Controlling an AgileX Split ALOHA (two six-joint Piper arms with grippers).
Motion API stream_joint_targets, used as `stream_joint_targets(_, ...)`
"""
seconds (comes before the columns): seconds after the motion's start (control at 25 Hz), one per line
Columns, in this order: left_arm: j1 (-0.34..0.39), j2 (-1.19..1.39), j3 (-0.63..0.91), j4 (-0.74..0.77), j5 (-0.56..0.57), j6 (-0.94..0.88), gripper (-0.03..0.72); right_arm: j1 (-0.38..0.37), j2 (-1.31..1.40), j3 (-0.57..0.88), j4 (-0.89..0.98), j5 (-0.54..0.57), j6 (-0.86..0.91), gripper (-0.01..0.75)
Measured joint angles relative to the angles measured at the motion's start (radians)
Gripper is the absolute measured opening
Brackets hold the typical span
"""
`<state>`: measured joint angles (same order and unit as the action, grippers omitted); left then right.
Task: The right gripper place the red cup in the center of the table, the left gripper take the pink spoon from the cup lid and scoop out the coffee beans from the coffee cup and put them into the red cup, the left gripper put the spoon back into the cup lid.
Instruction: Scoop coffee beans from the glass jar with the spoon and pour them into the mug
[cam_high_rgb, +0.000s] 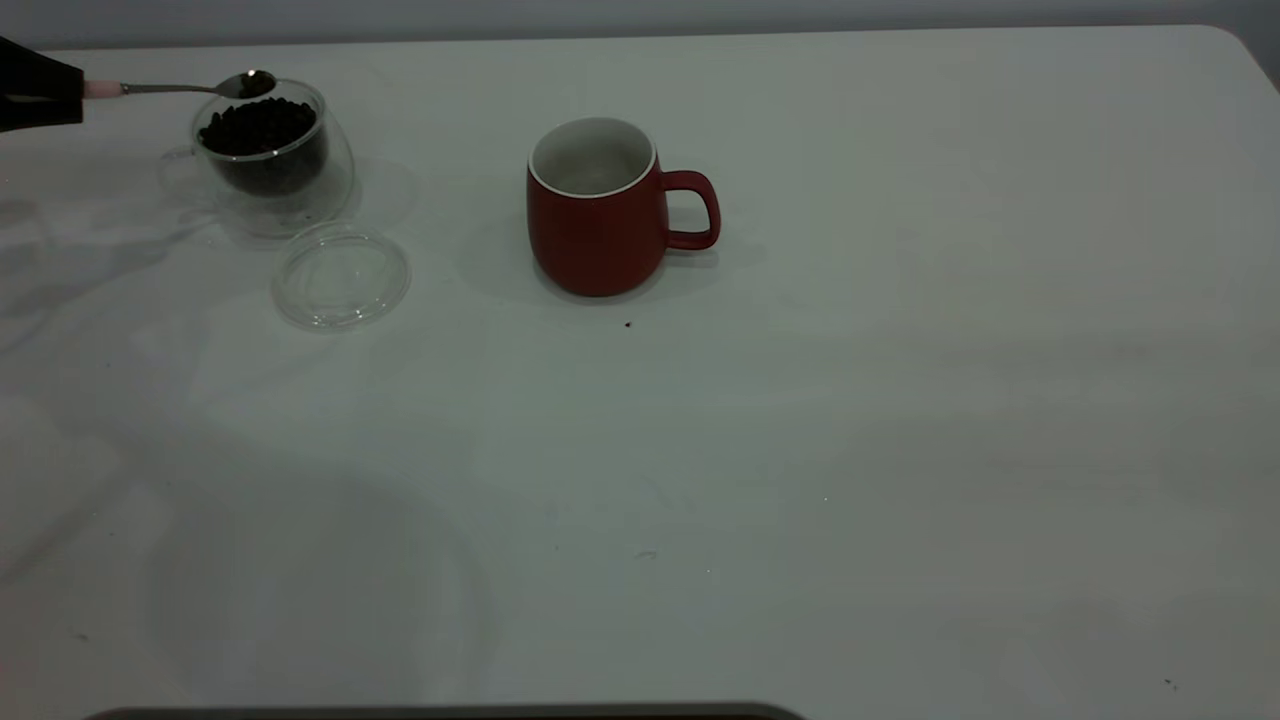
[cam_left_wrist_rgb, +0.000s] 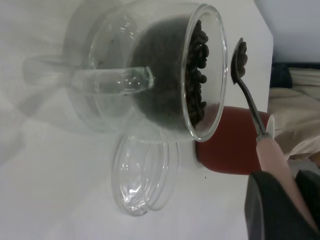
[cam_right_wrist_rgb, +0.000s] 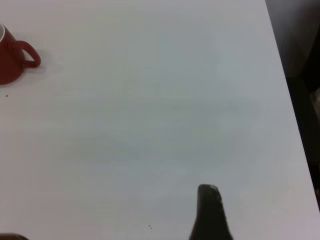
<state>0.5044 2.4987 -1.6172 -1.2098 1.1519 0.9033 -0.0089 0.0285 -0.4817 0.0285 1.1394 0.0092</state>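
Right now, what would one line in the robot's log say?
left gripper: holds pink spoon, beans in bowl, above coffee cup | red cup: mid-table, empty | cup lid: bare | right gripper: idle, away

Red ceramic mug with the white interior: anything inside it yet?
The red ceramic mug looks empty: bare white inner wall, no beans visible, though its bottom is hidden by the near wall. The left gripper holds the pink-handled metal spoon, carrying beans, over the clear glass cup.
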Motion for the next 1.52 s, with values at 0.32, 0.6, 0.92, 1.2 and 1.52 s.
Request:
stream_joint_targets(0.32,-0.079,0.0,0.0,-0.019,0.0,-0.036,0.123,0.0,0.0,0.0,0.0,0.0,0.0,0.591)
stream_joint_targets(0.6,-0.198,0.0,0.0,-0.068,0.0,-0.054,0.123,0.0,0.0,0.0,0.0,0.0,0.0,0.591)
stream_joint_targets(0.92,-0.338,0.0,0.0,-0.071,0.0,-0.06,0.123,0.0,0.0,0.0,0.0,0.0,0.0,0.591)
stream_joint_targets(1.2,-0.416,0.0,0.0,-0.072,0.0,0.024,0.123,0.0,0.0,0.0,0.0,0.0,0.0,0.591)
stream_joint_targets(1.52,-0.437,0.0,0.0,-0.072,-0.021,0.231,0.123,0.0,0.0,0.0,0.0,0.0,0.0,0.591)
